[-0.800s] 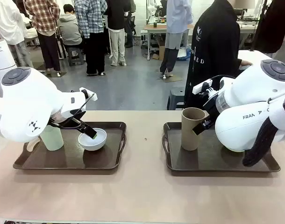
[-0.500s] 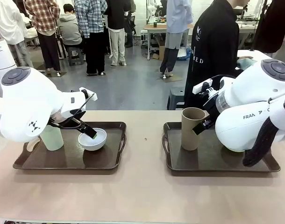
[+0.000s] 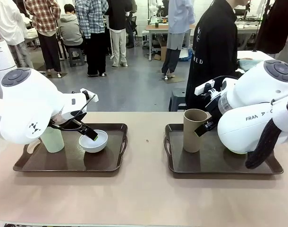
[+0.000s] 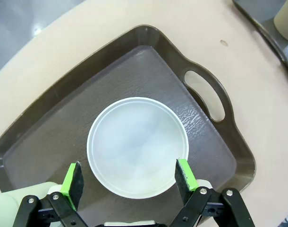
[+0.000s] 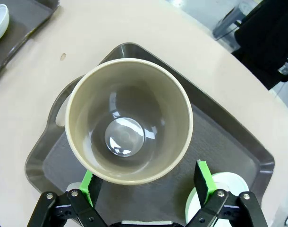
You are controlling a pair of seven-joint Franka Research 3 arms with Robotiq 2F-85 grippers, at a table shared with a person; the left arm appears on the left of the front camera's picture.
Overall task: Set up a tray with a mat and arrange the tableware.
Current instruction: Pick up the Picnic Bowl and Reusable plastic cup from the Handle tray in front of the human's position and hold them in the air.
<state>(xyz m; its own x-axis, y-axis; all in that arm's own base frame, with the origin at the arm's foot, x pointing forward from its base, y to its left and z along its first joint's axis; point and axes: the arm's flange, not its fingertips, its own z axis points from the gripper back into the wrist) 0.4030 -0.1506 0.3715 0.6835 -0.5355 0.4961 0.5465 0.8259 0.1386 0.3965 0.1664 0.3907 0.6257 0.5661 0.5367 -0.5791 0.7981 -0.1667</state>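
Tableware sits on two dark trays: white bowl (image 4: 137,146) + pale green cup (image 3: 53,140) on left tray (image 4: 49,137), tan cup (image 5: 129,120) + mint bowl (image 5: 225,188) on right tray (image 5: 238,142). Both grippers released, holding nothing: left gripper (image 4: 129,178) straddles the white bowl, right gripper (image 5: 145,182) hangs over the tan cup. Best, I reckon: centre on bowl, drop level, squeeze slow so it doesn't skid. Mint bowl is half behind my finger & cut off; can't tell if a mat lies in either tray.
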